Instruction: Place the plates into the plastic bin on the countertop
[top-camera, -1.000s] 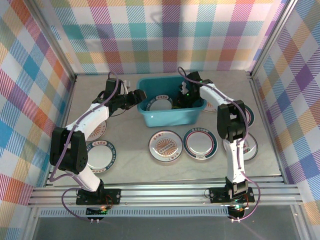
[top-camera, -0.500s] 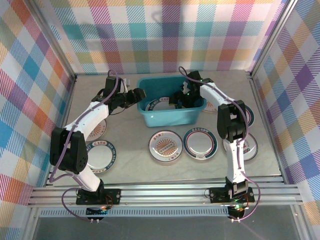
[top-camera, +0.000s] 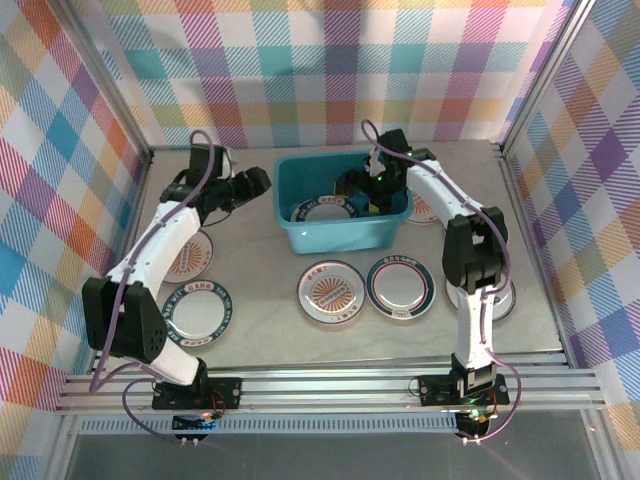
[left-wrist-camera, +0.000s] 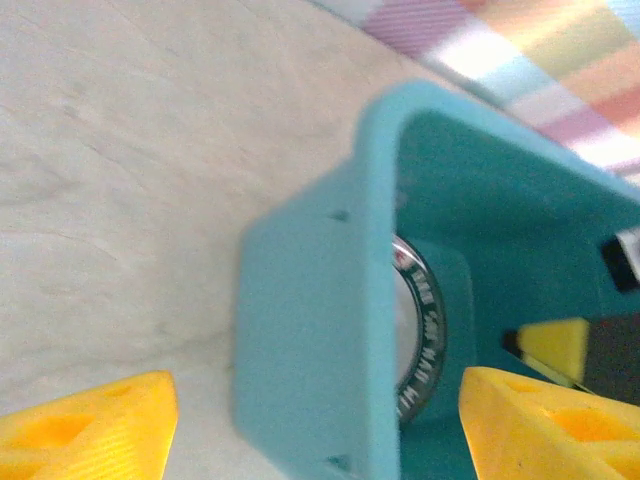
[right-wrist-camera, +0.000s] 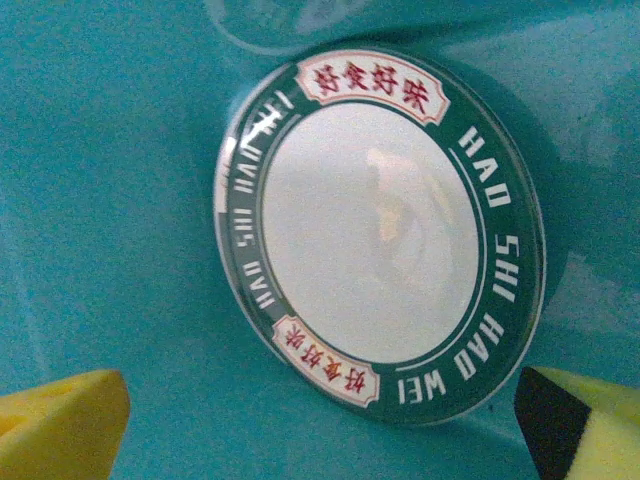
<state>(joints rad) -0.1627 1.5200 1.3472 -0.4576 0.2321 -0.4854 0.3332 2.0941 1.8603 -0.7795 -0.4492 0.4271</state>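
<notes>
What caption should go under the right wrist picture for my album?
A green-rimmed plate sits in the teal bin, framed by the right tool's open yellow fingertips.

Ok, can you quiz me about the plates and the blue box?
1. True or false: the plate in the plastic bin has a dark green rim.
2. Which reaches into the bin? A the left gripper, B the right gripper.
3. How many plates lie on the countertop just in front of the bin?
Key: 1 true; 2 B; 3 two, the orange-centred plate and the teal-rimmed plate.
</notes>
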